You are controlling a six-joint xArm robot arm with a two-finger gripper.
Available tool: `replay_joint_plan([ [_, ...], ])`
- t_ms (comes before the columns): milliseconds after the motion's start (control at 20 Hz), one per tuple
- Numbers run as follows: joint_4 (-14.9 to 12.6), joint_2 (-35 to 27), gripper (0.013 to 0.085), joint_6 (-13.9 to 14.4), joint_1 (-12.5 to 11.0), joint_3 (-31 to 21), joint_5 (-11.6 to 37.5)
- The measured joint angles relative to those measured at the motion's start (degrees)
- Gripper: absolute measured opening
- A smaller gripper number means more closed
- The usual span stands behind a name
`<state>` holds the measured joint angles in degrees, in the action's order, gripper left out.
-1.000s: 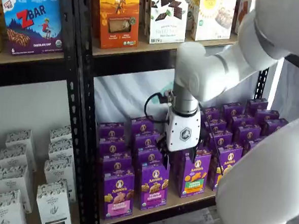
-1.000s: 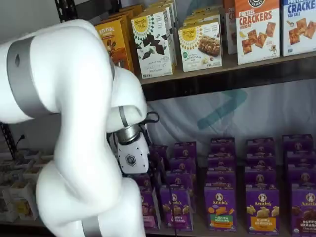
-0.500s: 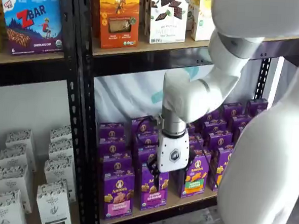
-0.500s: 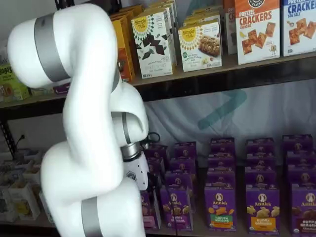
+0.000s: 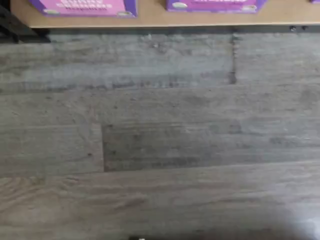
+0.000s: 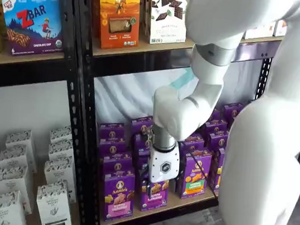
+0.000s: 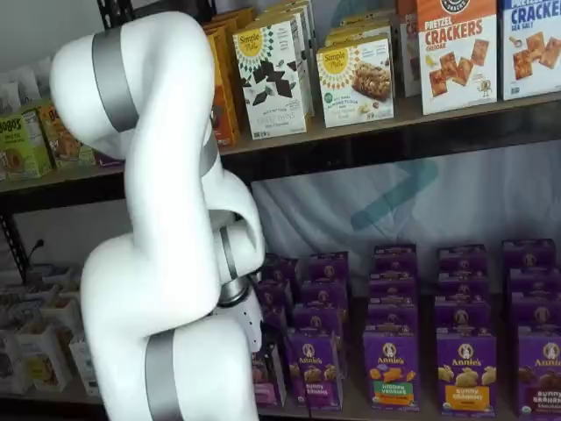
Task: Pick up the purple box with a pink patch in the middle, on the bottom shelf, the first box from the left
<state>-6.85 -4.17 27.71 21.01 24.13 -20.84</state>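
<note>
The purple box [image 6: 118,194] stands upright at the front left of the bottom shelf [image 6: 181,202], with a white bunny logo and a pink band. In a shelf view only a sliver of it [image 7: 262,372] shows past the arm. My gripper [image 6: 160,186] hangs low in front of the neighbouring pink-banded carton [image 6: 155,193], just right of the purple box. Its white body shows, but the fingers blend into the dark cartons, though they are open. The wrist view shows the pink lower edges of two cartons [image 5: 82,6] on the shelf board [image 5: 150,20] above grey floor.
Rows of purple cartons fill the shelf, with a green-orange one [image 6: 195,175] to the right. A black steel post [image 6: 81,139] stands left of the purple box. White cartons [image 6: 53,201] sit in the left bay. The white arm [image 7: 166,263] hides much of one view.
The gripper has moved left and down, from over the green-orange carton to low in front of the second pink-banded carton. The arm's elbow has swung upward.
</note>
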Motion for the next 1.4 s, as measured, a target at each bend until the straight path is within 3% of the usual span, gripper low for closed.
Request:
replay_joint_plan([
  [100, 0.14, -2.09, 0.085, 0.28, 0.35, 1.02, 1.66],
  [200, -3.51, -4.34, 0.085, 3.78, 0.25, 2.03, 4.52],
  [300, -5.48, -6.19, 0.085, 5.7, 0.21, 3.29, 6.24],
  [450, -2.32, -8.86, 0.085, 3.11, 0.72, 5.88, 6.54],
  [700, 0.14, -13.53, 0.085, 0.72, 0.73, 10.95, 6.2],
  [1000, 0.58, -20.07, 0.085, 0.0, 0.44, 18.23, 6.04],
  [1400, -2.89, -26.83, 0.085, 1.39, -1.52, 26.54, 6.46],
])
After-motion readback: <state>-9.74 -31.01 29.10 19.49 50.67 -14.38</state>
